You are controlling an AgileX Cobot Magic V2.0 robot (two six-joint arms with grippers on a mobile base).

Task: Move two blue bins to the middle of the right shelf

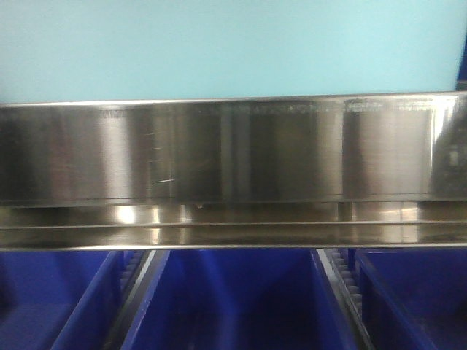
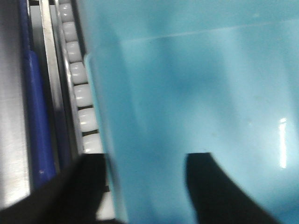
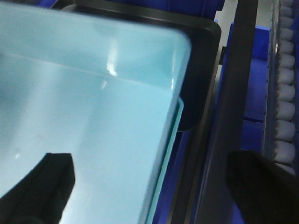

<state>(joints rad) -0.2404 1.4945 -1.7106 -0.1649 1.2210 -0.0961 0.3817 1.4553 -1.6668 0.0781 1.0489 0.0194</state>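
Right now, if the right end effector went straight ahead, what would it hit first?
Likely the pale blue bin; its wall lies between the right end effector's fingers. Depth unclear.

No text, label, brand, number or sign is readable anywhere.

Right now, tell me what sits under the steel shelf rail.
Below the steel rail sit three royal-blue crates side by side, ribbed strips in the gaps between them. Their lower parts fall below the front view's edge, and the rail covers whatever lies further back.
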